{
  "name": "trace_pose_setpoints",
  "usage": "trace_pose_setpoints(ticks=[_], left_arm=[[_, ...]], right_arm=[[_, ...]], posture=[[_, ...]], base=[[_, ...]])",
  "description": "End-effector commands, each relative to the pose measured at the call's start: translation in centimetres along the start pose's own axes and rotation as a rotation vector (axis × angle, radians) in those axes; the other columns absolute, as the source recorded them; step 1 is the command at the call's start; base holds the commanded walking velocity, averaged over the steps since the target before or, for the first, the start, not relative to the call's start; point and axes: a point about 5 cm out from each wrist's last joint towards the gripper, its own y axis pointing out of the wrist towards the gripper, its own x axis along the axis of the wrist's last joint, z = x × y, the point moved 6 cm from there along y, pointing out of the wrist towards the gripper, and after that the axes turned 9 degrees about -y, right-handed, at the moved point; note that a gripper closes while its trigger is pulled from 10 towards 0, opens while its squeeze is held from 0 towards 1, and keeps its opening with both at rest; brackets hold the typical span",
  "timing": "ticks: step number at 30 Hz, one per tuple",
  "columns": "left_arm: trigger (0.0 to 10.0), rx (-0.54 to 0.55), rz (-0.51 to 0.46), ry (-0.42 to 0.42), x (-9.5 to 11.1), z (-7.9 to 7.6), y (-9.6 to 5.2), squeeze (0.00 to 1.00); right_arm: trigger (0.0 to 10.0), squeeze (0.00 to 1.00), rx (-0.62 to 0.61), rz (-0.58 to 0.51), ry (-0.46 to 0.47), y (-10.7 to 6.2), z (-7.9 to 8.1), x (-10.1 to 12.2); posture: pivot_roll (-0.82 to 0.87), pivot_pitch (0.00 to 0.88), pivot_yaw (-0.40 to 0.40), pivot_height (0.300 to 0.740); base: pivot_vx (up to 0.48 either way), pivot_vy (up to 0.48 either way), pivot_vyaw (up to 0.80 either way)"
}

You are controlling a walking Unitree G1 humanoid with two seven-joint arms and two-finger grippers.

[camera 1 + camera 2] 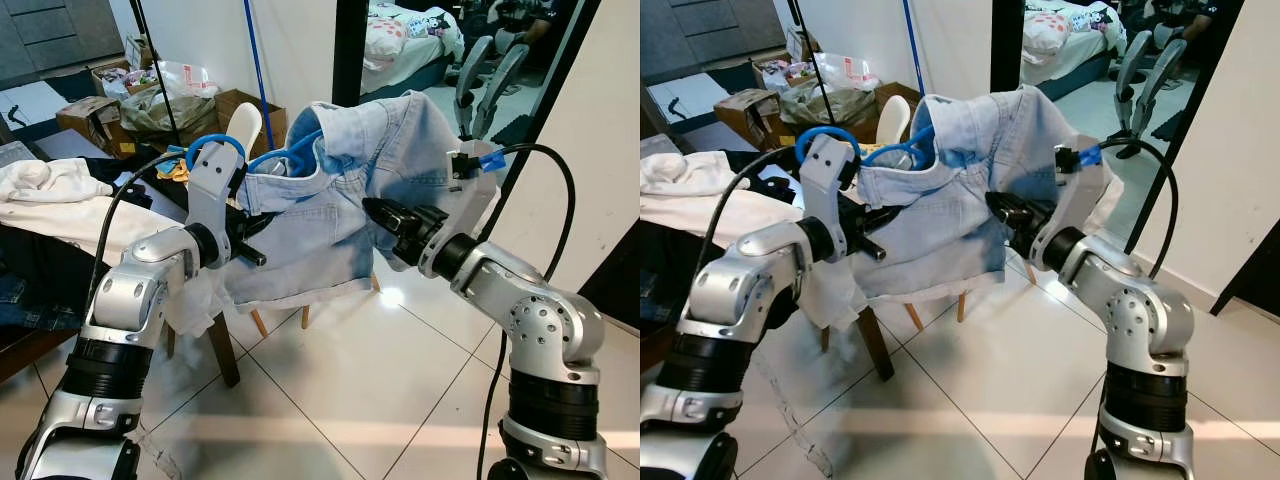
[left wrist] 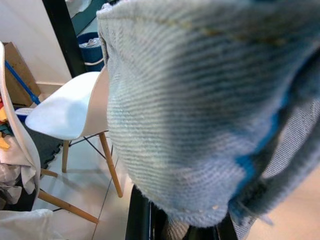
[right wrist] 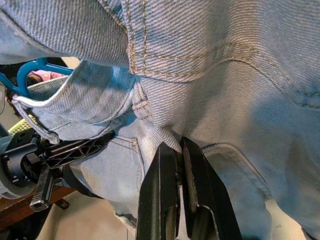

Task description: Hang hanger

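A light-blue denim garment [image 1: 330,200] hangs between my two grippers at chest height. A blue hanger [image 1: 292,157] sits inside its waistband, and its hook [image 3: 26,71] sticks out on the left side. My left gripper [image 1: 252,242] is at the garment's left edge, with a bunched fold of denim [image 2: 200,125] between its fingers and a bit of blue plastic showing in the fold. My right gripper [image 1: 378,215] is shut on a pinch of denim near the middle seam, where its fingers [image 3: 172,195] press together.
A white chair [image 1: 246,124] with wooden legs stands right behind the garment. Cardboard boxes and bags [image 1: 150,100] are piled at the back left, and white cloth [image 1: 50,185] lies on a dark surface to the left. A black pole [image 1: 350,50] rises behind. Tiled floor [image 1: 340,380] lies ahead.
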Motion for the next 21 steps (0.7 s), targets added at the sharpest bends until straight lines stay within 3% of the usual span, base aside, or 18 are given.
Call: trace_pose_setpoints(ticks=[1,10,13,21], left_arm=[[0.0,0.171,-0.049,-0.016,1.5,4.6,-2.1,0.00],[0.0,0.159,-0.034,-0.026,1.3,4.6,-2.1,0.00],[0.0,0.132,-0.015,-0.029,0.8,4.2,-2.2,0.00],[0.0,0.112,0.000,-0.029,0.5,3.9,-2.2,0.00]], right_arm=[[0.0,0.00,-0.116,-0.001,-0.002,-1.8,-3.0,0.0],[0.0,0.00,-0.097,-0.014,-0.034,-2.9,-4.0,0.6],[0.0,0.00,-0.029,-0.023,-0.079,-5.0,-4.9,1.2],[0.0,0.00,0.044,-0.054,-0.096,-6.6,-5.1,1.7]], posture=[[-0.02,0.075,0.002,0.740],[-0.01,0.076,0.002,0.740],[-0.01,0.075,0.005,0.740],[-0.01,0.072,0.009,0.740]], base=[[0.000,0.000,0.00],[0.000,0.000,0.00],[0.000,0.000,0.00],[0.000,0.000,0.00]])
